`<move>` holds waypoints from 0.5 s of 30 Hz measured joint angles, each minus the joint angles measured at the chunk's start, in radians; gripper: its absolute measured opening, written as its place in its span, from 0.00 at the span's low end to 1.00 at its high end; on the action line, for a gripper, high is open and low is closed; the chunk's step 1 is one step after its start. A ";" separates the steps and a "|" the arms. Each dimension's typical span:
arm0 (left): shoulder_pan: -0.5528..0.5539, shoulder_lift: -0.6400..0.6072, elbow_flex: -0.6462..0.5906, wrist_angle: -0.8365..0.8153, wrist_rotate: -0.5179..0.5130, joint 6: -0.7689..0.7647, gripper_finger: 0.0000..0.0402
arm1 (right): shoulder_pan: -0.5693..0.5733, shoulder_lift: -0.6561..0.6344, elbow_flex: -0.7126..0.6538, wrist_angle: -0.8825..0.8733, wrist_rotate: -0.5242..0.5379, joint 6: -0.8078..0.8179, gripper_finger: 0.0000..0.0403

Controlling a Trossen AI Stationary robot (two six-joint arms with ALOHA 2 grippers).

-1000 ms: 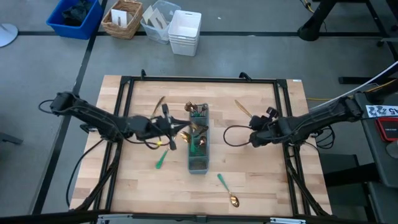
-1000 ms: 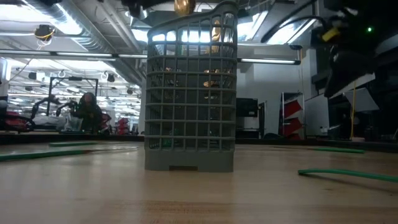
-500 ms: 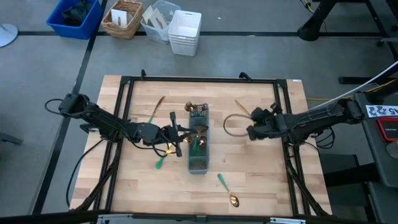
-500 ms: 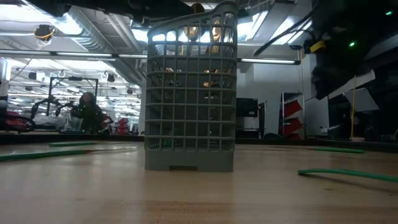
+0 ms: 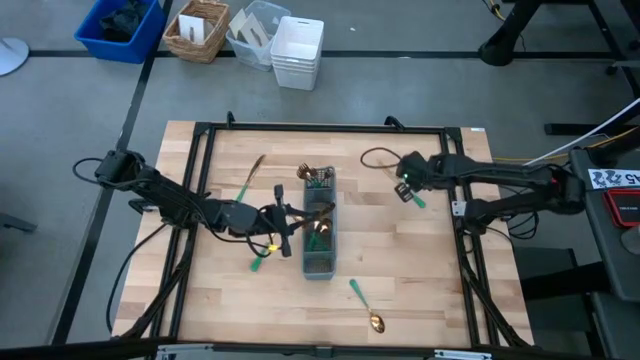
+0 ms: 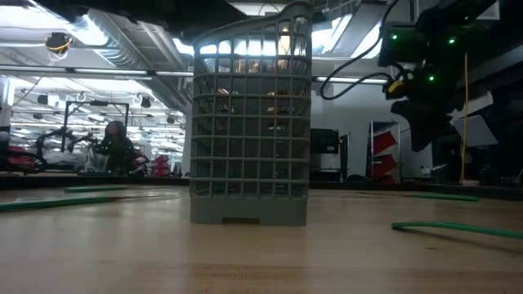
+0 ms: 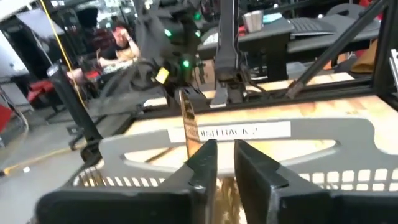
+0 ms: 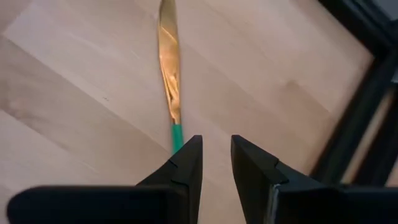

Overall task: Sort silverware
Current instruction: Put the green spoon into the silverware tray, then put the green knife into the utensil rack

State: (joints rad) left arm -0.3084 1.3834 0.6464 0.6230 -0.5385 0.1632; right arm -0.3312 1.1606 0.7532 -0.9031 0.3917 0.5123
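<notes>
The grey caddy [image 5: 318, 264] [image 6: 251, 122] stands upright mid-table with several gold-headed pieces in it. My left gripper [image 5: 292, 222] [image 7: 225, 163] hovers level at the caddy's left rim [image 7: 249, 134], its fingers slightly apart and nothing green between them. One gold piece [image 7: 186, 121] stands upright in the caddy beyond them. At the far right, my right gripper [image 5: 405, 188] [image 8: 216, 155] points down, open, above a knife [image 8: 168, 68] that lies flat on the wood. The knife's green handle [image 8: 177, 134] runs out of sight behind the left fingertip.
Loose silverware lies flat on the table: one piece at the far left [image 5: 250, 178], a green handle [image 5: 258, 262] left of the caddy, and a spoon [image 5: 366, 308] near the front edge. A black frame [image 5: 205, 170] borders the table. Bins [image 5: 297, 50] stand beyond the far edge.
My right gripper has swung toward the table's far edge and rolled, and now stands over the knife. My left gripper has come down and a little rightward to the caddy. The gold-headed piece that showed above the caddy's rim has sunk into the caddy.
</notes>
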 joint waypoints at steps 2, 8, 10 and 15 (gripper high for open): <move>0.000 0.000 0.000 -0.026 0.000 -0.032 0.16 | -0.039 0.000 0.000 0.022 -0.036 -0.042 0.22; -0.014 0.000 0.000 -0.035 0.000 -0.087 0.26 | -0.134 0.000 0.000 0.040 -0.156 -0.106 0.22; -0.021 0.000 0.000 -0.035 0.000 -0.086 0.27 | -0.157 0.000 0.000 0.040 -0.196 -0.125 0.22; -0.043 0.000 0.000 -0.035 0.000 -0.086 0.28 | -0.195 0.000 0.000 0.040 -0.236 -0.149 0.22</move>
State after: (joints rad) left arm -0.3516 1.3834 0.6464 0.5882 -0.5385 0.0772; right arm -0.5260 1.1609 0.7534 -0.8627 0.1560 0.3637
